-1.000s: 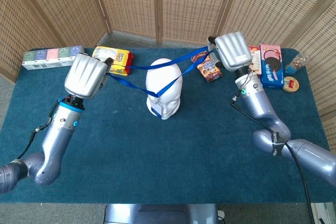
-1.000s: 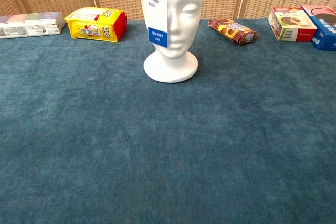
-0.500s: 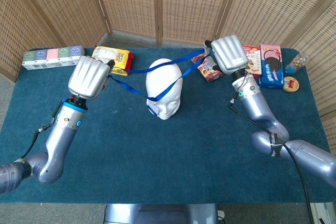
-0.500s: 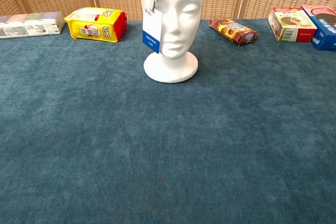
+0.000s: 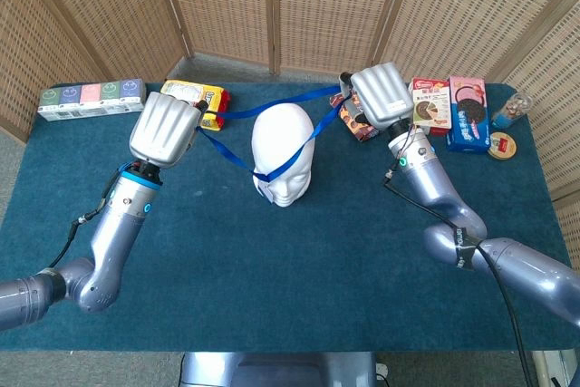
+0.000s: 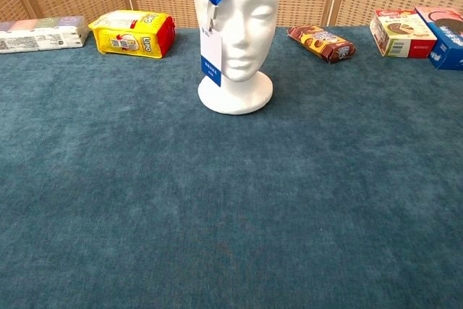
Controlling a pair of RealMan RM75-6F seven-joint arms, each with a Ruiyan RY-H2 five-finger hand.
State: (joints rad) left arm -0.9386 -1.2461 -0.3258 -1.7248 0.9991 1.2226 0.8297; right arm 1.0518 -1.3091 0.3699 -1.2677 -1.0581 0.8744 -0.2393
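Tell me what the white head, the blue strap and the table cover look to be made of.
White head: likely foam or matte plastic; dull, smooth, no glare. Blue strap: flat woven ribbon by its look, thin and hanging in a V between the left hand and right hand. Table cover: teal fabric, short mottled pile like felt or thin carpet.

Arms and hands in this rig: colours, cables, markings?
Both arms are glossy blue-grey metallic tubes with rounded joints. Left hand and right hand have ribbed silver shells. Each forearm carries a small cyan light and a thin black cable.
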